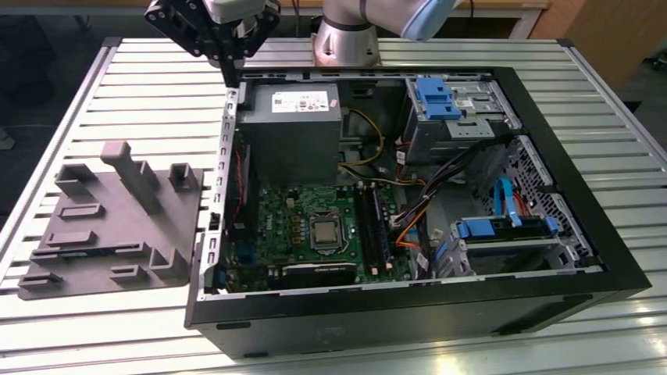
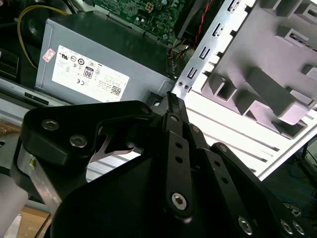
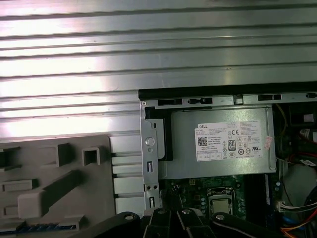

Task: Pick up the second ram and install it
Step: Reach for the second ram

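Second ram (image 1: pixel 92 251): one thin dark strip sitting on edge in long slot of one grey holder tray (image 1: pixel 105 226), lower left of exterior view, well apart from gripper; chips too small to tell. One gripper (image 1: pixel 227 72) hanging at upper left of exterior view, over upper-left corner of one open computer case (image 1: pixel 417 312). In second wrist view its fingers (image 2: pixel 176 144) pressing together, clenched on nothing. One power supply (image 1: pixel 287 117) lying near fingertips, one motherboard (image 1: pixel 281 219) showing above it in frame
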Available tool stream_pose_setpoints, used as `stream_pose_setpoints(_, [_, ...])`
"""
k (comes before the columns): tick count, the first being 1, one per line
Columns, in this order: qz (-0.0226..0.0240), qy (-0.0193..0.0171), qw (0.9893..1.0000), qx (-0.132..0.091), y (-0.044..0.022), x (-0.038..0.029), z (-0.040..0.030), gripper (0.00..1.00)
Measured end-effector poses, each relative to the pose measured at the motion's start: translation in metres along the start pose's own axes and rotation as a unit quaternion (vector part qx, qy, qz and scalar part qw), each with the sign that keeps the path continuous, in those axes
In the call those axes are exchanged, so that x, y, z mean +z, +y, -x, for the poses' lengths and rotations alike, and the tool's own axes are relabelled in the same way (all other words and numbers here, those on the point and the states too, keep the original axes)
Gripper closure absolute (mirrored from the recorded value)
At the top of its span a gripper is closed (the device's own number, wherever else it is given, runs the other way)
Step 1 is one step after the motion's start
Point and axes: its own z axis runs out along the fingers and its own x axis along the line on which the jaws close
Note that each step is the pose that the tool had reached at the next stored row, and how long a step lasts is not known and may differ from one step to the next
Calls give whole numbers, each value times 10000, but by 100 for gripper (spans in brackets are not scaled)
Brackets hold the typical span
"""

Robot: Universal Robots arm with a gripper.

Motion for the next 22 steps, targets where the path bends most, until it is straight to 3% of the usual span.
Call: stream_pose_setpoints(22, [0, 0, 10000, 0, -9, -3, -119, 89])
